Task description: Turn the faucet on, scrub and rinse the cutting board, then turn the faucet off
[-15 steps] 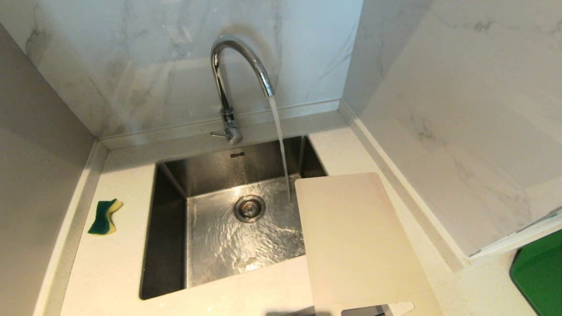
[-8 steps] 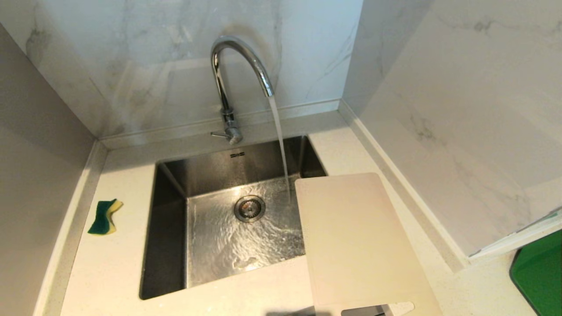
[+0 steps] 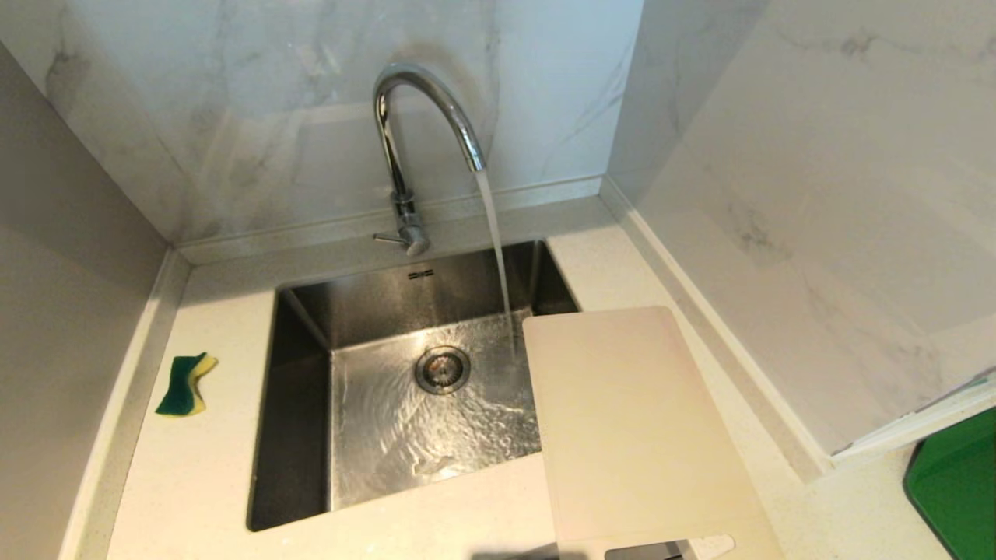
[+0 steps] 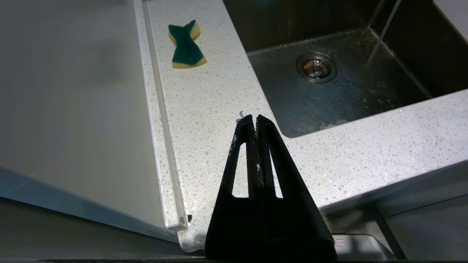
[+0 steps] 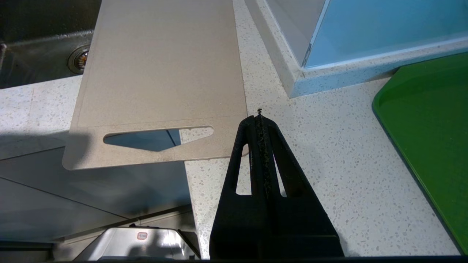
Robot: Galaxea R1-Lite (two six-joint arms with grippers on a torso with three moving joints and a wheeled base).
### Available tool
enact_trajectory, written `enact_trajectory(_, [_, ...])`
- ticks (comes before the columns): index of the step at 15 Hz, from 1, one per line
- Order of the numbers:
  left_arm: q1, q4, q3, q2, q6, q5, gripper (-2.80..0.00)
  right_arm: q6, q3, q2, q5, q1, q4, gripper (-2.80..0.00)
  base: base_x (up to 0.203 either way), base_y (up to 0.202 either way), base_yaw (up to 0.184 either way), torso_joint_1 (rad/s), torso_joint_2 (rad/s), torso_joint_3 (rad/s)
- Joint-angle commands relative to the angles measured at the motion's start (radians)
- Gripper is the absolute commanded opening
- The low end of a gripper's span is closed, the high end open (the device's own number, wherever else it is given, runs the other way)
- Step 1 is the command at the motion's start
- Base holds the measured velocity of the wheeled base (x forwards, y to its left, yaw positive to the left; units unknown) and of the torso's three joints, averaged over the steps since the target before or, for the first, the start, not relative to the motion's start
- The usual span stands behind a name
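Water is discharged from the tall chrome gooseneck faucet (image 3: 420, 132) into the square stainless-steel sink (image 3: 299, 435); the stream lands just beside the far left corner of the large flat off-white plastic cutting board (image 3: 630, 428), at about 11 o'clock from the board's centre.

The board lies at 3 o'clock of the drain, partly over the sink's right edge and partly on the pale speckled stone worktop (image 3: 194, 482). Its handle slot overhangs the worktop's front edge, as the right wrist view shows.

The small green-and-yellow sponge (image 3: 185, 383) lies at 9 o'clock of the sink, well apart from the board.

The left pincer (image 4: 255, 118) is held with its jaws together and empty above the worktop's near left corner. The right pincer (image 5: 259, 117) is likewise closed on nothing, just beside the board's near right corner.

Hazards judged from this state:

- The board is unsupported at its far left corner; a downward press during scrubbing could tip it into the sink.
- A push toward 6 o'clock could slide the overhanging end off the worktop.
- A thin wet board offers little grip and may slip from the pincer.
- Water striking the board could be deflected onto the worktop.
- The faucet's thin side lever (image 3: 389, 238) could be missed by the pincer at shut-off.
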Motion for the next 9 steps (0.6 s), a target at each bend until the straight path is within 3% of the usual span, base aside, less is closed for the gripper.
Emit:
enact_trajectory(1, [0.0, 0.0, 0.002, 0.002, 0.0, 0.0, -2.8, 0.0, 0.0, 0.0, 0.0, 0.0, 0.0, -2.8, 0.0, 0.0, 0.0, 0.0, 0.0, 0.0])
enact_trajectory(9, [-0.004, 0.0, 0.002, 0.002, 0.0, 0.0, -2.8, 0.0, 0.0, 0.0, 0.0, 0.0, 0.0, -2.8, 0.0, 0.0, 0.0, 0.0, 0.0, 0.0])
